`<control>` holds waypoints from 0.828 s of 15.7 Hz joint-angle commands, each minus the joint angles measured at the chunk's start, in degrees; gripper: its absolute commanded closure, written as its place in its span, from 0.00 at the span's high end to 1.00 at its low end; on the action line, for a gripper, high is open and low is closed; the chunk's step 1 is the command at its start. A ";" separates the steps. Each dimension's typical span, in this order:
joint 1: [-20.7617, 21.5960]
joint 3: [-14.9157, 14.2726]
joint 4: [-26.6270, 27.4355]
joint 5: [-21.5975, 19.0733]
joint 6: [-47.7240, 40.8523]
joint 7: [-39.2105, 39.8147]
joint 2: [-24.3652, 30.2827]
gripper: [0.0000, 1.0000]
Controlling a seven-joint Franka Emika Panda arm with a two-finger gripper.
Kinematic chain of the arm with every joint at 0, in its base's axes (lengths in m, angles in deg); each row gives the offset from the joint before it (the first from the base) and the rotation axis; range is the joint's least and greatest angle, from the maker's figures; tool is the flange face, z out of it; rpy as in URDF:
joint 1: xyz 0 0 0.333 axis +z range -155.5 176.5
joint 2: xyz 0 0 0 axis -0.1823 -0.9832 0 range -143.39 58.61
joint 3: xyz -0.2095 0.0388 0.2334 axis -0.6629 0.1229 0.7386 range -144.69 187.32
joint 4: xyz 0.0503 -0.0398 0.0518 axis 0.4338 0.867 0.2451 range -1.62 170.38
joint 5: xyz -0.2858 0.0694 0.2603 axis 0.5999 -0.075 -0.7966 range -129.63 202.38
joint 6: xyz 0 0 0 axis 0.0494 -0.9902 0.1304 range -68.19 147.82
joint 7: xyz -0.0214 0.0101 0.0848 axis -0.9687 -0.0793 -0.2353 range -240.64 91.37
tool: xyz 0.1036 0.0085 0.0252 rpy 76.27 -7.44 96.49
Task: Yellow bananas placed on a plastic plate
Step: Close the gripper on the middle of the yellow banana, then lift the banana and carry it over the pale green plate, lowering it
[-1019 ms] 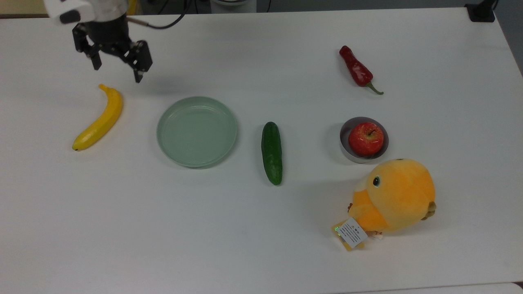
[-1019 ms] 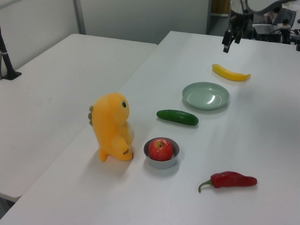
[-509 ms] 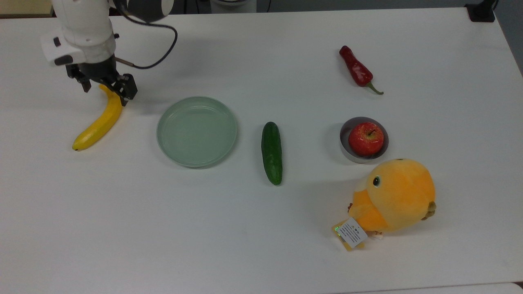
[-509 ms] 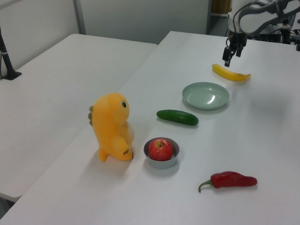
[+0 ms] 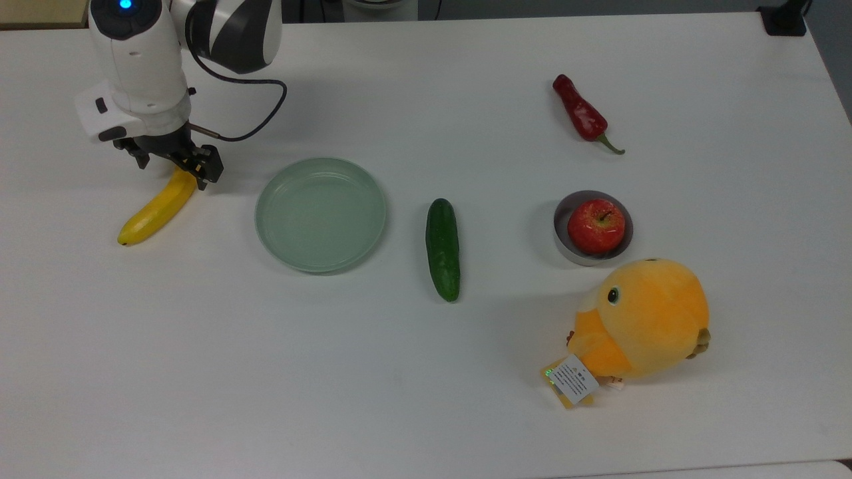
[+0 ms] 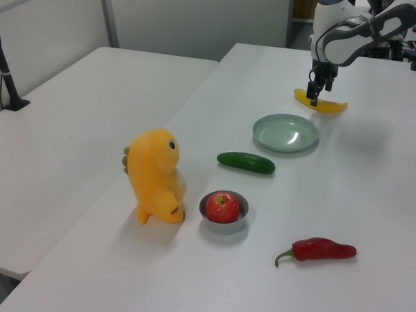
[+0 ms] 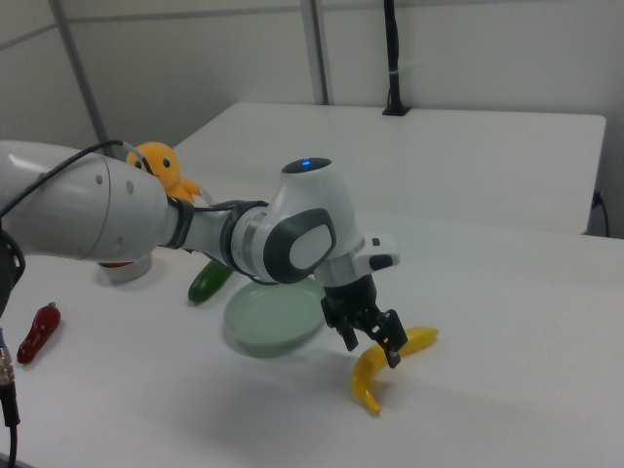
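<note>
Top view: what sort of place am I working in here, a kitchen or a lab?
Most likely a robotics lab or office workspace, not a kitchen. A Franka arm's gripper works over a bare white table laid out with props: a banana, a mint-green plastic plate and an orange plush toy.

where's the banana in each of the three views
Top view: the banana lies at the far left, under the gripper, left of the plastic plate.
Left view: upper right, the banana lies beyond the plate.
Right view: lower centre-right, the banana lies right of the plate.
Shared landmark: the mint-green plate right beside it.
</note>
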 commanded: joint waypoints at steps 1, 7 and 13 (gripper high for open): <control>-0.39 0.33 -0.71 3.64 1.40 -0.22 -2.45 1.00; -2.06 0.94 -0.62 4.53 4.74 0.40 -2.81 0.13; -2.06 1.03 -0.53 4.53 4.65 0.40 -2.63 0.12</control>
